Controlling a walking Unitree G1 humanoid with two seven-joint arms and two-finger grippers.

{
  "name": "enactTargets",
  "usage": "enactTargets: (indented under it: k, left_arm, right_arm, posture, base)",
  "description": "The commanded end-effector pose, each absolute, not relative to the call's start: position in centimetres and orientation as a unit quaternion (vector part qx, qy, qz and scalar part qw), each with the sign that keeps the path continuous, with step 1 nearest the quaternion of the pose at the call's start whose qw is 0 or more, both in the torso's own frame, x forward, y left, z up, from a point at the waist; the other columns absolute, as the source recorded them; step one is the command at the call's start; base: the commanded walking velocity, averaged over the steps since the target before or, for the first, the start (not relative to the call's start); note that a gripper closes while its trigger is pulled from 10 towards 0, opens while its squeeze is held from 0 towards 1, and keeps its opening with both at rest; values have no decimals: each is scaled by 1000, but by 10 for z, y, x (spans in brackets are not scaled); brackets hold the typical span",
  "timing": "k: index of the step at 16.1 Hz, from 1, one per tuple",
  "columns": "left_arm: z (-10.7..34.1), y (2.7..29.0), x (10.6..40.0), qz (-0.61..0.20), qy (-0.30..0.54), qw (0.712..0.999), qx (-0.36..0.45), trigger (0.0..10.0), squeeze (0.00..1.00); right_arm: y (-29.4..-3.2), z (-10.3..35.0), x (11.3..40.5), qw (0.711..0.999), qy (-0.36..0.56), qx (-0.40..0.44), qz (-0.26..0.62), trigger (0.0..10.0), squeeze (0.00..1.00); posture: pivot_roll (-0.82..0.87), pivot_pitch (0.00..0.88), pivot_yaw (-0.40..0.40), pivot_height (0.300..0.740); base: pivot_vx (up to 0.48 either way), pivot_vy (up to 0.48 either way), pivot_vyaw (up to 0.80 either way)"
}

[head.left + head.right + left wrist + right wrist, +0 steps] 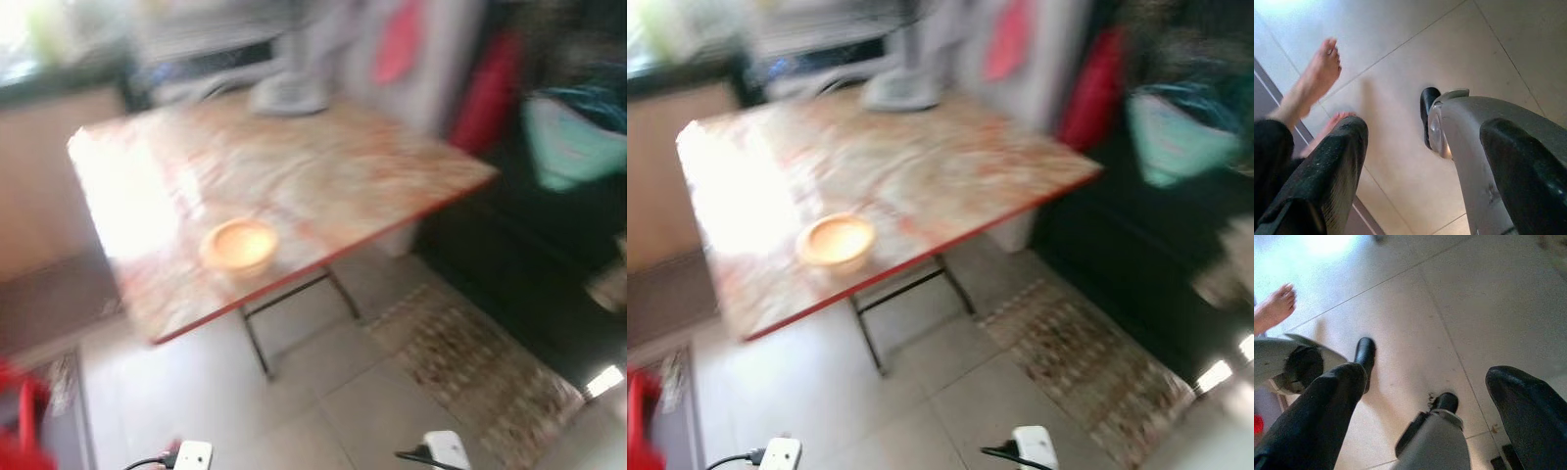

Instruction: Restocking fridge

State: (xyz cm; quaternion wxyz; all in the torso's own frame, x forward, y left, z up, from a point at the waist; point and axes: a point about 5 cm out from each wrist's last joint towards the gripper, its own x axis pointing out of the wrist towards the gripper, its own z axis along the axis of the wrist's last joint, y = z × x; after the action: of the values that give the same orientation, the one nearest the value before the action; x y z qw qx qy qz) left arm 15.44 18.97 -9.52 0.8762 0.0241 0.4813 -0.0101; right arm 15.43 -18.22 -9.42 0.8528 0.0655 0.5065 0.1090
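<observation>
Both end effectors hang idle above tiled floor (1415,298); wooden bowl (239,245) on table (323,176).

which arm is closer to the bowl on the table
Left. The left arm hangs low in front of the bowl, a little to its left; the right arm hangs low, far off to the bowl's right. Both are short of the table.

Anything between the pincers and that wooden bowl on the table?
Nothing visible. The wooden bowl sits near the front edge of the table, with tile floor before it. The left pincer and right pincer hang open, facing the floor; a person's bare foot is nearby.
</observation>
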Motion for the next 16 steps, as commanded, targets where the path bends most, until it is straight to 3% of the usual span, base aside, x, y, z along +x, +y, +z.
enactTargets:
  k: [1,5,9,11,16]
  left_arm:
    - [-92,195,159,-2,470,882,35,10000,0]
    - [-77,206,180,14,387,921,50,10000,0]
    - [-33,194,217,-1,181,980,81,10000,0]
    - [-8,184,220,-16,96,990,99,10000,0]
    - [31,183,206,-19,1,988,153,10000,0]
  right_arm:
    - [-181,-95,153,852,506,71,111,10000,0]
    - [-181,-95,153,853,504,81,112,10000,0]
    - [-180,-94,152,852,503,80,120,10000,0]
    - [-180,-94,152,852,502,81,121,10000,0]
    - [-183,-94,152,854,502,78,114,10000,0]
  posture:
    - [22,0,11,740]
    - [30,0,6,740]
    - [38,0,8,740]
    - [36,0,12,740]
    - [41,0,5,740]
  base:
    - [0,0,800]
    - [0,0,200]
    - [0,0,0]
    - [0,0,0]
    - [0,0,0]
